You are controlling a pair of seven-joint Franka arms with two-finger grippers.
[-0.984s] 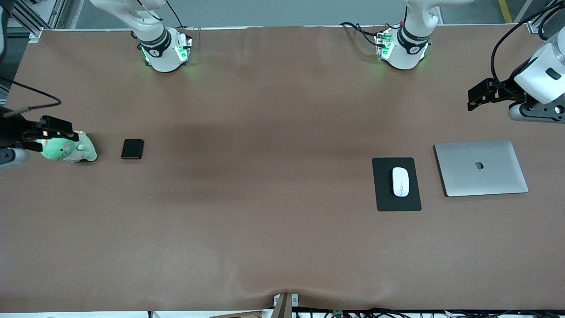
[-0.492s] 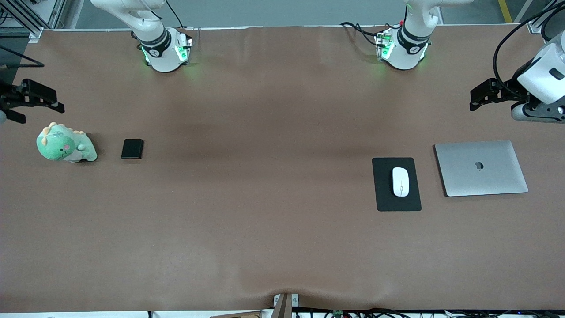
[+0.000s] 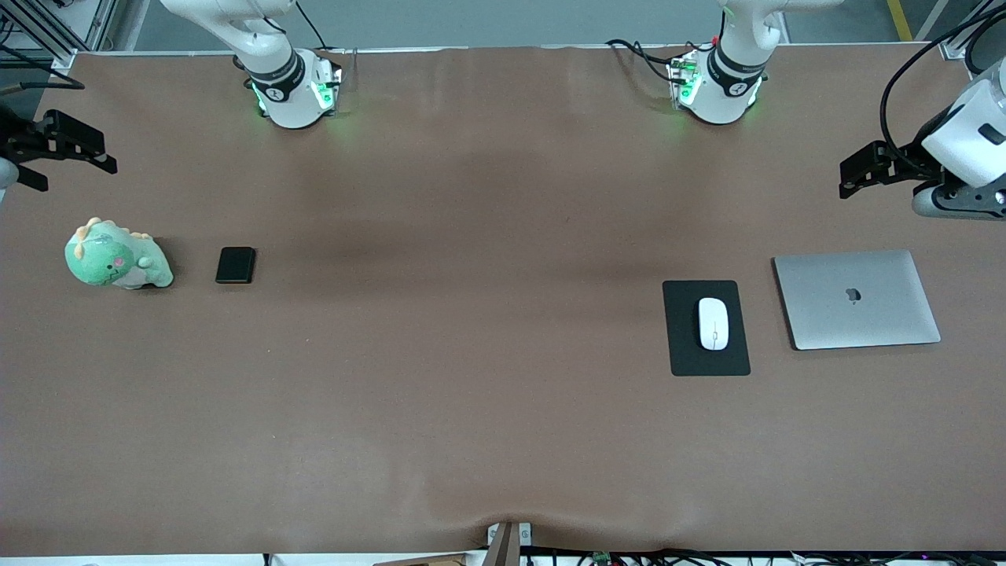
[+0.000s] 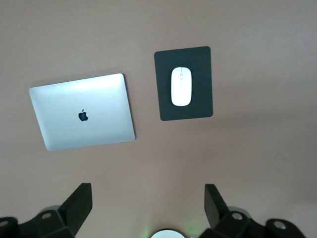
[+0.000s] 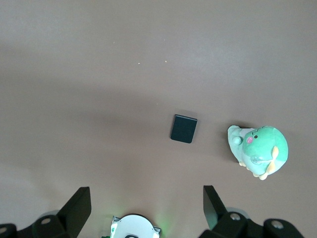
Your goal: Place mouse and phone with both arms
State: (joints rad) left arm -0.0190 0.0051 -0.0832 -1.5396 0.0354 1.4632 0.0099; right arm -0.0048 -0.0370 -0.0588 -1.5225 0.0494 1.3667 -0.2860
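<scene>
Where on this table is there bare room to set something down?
The widest bare stretch lies between the phone and the mouse pad. It is crowded toward the left arm's end, where mouse, pad and laptop cluster, and toward the right arm's end, where the plush dinosaur sits beside the phone.

both arms raised at the ends of the surface, end effectors open and empty

the right arm's base (image 3: 289, 88) stands lit green along the edge of the surface where the robots are mounted, and the right end effector (image 3: 67, 152) hangs in the air over that arm's end edge, its two black fingers (image 5: 79, 206) spread wide apart with nothing between them. the left arm's base (image 3: 719, 82) glows green along the same edge; its white wrist (image 3: 963, 141) reaches in over its own end edge, and the left end effector (image 3: 857, 174) hovers above the surface there, fingers (image 4: 81, 201) equally wide and holding nothing.
</scene>
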